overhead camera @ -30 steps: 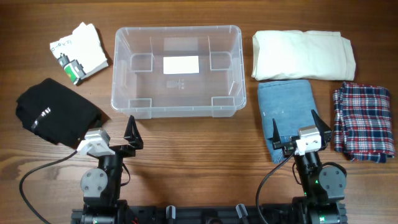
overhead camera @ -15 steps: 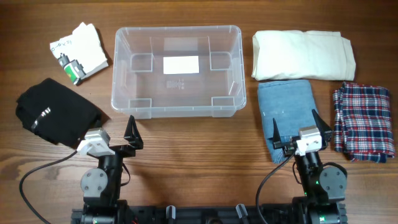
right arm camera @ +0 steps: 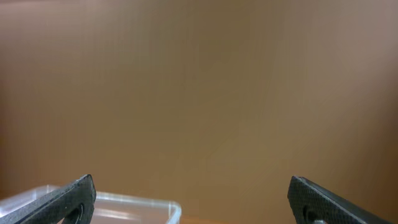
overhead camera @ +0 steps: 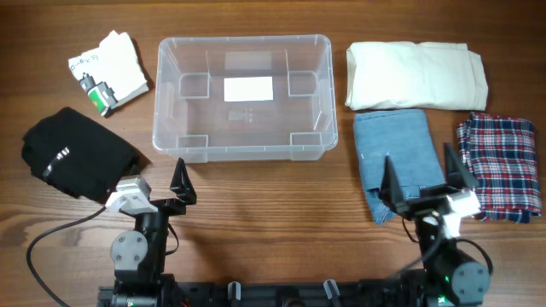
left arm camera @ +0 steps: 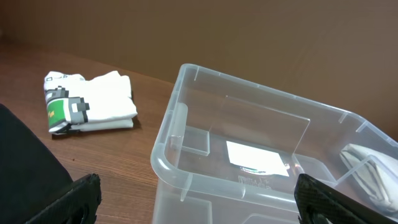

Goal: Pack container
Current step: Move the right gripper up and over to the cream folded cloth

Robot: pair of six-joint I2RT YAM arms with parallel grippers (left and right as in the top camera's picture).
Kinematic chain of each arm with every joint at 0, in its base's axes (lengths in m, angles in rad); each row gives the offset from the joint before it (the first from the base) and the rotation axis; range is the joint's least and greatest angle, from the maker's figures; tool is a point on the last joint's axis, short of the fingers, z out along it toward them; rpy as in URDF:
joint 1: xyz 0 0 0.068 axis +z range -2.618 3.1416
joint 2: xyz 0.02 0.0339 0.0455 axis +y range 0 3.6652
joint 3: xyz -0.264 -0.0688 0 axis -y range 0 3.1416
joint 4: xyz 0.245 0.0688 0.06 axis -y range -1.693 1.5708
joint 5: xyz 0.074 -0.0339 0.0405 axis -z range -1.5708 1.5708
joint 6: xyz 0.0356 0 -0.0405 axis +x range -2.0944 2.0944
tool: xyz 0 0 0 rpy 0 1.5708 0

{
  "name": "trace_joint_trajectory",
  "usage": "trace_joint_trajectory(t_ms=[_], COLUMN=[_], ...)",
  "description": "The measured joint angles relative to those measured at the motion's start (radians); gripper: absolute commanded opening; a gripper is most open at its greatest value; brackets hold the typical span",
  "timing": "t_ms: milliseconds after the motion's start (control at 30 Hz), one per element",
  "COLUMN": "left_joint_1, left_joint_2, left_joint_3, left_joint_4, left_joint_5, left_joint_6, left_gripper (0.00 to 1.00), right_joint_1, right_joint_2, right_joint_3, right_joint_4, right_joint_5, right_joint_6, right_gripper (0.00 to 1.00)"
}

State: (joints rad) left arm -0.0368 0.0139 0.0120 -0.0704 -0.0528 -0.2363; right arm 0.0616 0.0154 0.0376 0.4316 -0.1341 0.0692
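Black garment (overhead camera: 72, 158), denim (overhead camera: 392, 145), plaid (overhead camera: 499, 162) (folded); wooden table (overhead camera: 256, 196).

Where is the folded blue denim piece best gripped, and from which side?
Likely the left edge of the denim piece, from above on the container side: it lies flat, and a cream garment and a plaid garment crowd its far and right edges.

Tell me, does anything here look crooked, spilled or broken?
Nothing looks spilled or broken. Only the black garment and the white printed garment, left of the empty container, lie askew.
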Motion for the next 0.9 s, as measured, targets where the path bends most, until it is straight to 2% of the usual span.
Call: trace_joint_trajectory(t_ms=[200, 267, 500, 700, 900], left_joint_1=[0.000, 0.000, 0.000, 0.000, 0.000], left_joint_2=[0.000, 0.000, 0.001, 0.000, 0.001], left_joint_3=[0.000, 0.000, 0.000, 0.000, 0.000], left_joint_4=[0.000, 0.000, 0.000, 0.000, 0.000], left_joint_5=[0.000, 0.000, 0.000, 0.000, 0.000], left_joint_6=[0.000, 0.000, 0.000, 0.000, 0.000], left_gripper=[1.00, 1.00, 1.00, 1.00, 1.00], right_joint_1=[0.000, 0.000, -0.005, -0.081, -0.220], right_joint_2=[0.046, 0.143, 0.676, 1.077, 1.320], right_joint_3=[0.116, 0.228, 0.716, 1.145, 1.361], right_joint_4=[-0.210, -0.328, -0.578, -0.832, -0.903], right_joint_5=[0.066, 0.107, 0.177, 0.095, -0.084], right_joint_6=[0.142, 0.206, 0.295, 0.312, 0.313], right_gripper=[1.00, 1.00, 1.00, 1.00, 1.00])
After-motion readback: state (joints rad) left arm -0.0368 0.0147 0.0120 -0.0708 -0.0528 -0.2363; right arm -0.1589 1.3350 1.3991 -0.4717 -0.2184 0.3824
